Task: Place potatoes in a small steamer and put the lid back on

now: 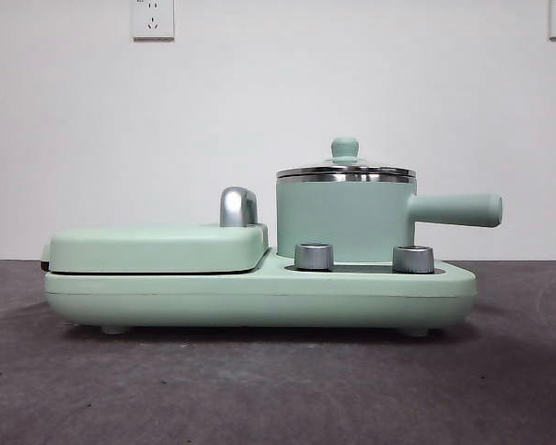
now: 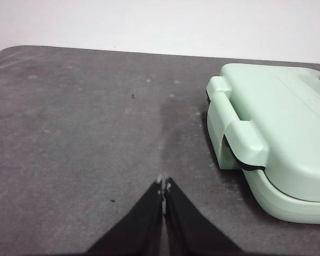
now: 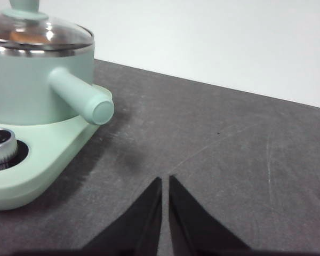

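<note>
The small steamer, a mint-green pot with a straight side handle, stands on the right half of the green appliance base. The glass lid with its green knob rests on the pot's steel rim. Through the glass in the right wrist view, an orange-brown patch of the potatoes shows inside the steamer. My right gripper is shut and empty, low over the table, apart from the pot's handle. My left gripper is shut and empty beside the griddle end.
A flat mint-green hinged griddle with a steel latch fills the left half of the base. Two metal dials sit in front of the pot. Dark grey table surface surrounds the appliance; a white wall stands behind.
</note>
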Tool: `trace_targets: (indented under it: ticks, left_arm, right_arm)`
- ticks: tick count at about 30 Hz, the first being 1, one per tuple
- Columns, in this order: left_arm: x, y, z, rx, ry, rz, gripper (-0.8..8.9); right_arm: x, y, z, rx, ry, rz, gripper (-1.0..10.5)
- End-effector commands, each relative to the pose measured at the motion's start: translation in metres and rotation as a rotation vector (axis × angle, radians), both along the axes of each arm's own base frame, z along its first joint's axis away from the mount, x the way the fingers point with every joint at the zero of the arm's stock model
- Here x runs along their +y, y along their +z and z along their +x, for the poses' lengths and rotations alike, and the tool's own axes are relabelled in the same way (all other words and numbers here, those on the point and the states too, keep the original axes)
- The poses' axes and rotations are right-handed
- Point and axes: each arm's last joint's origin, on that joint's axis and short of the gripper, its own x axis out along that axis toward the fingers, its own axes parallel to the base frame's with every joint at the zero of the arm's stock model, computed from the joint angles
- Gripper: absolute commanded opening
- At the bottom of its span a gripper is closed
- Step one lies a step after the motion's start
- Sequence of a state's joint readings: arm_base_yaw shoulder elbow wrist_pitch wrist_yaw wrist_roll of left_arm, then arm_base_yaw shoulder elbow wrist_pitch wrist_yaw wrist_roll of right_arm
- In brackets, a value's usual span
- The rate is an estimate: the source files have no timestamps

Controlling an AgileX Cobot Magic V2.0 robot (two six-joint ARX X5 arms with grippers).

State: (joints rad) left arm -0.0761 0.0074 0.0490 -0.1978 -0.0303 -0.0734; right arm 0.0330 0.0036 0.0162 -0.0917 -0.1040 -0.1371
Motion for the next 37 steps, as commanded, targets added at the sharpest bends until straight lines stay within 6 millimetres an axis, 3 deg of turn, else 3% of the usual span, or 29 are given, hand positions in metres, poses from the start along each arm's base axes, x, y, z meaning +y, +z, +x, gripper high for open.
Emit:
trace_targets:
  ticks: [1,13,18,37]
  left_arm:
    - [0.0,0.002,0.0,-0.012,0.002,0.004,0.06]
    - [0.0,0.001,0.0,-0.017,0.002,0.004,0.06]
    - [0.0,-0.011,0.002,0.025,0.002,0.006,0.06]
    - [0.001,-0.01,0.002,0.009,0.008,0.006,0.06]
  right_arm:
    - [0.0,0.0,0.0,-0.004,-0.001,0.018,0.2]
    - [0.0,0.0,0.0,-0.004,-0.001,0.018,0.2]
    - [0.0,0.0,0.0,-0.004,-0.001,0.018,0.2]
    - [0.0,0.0,0.0,-0.007,-0.001,0.018,0.2]
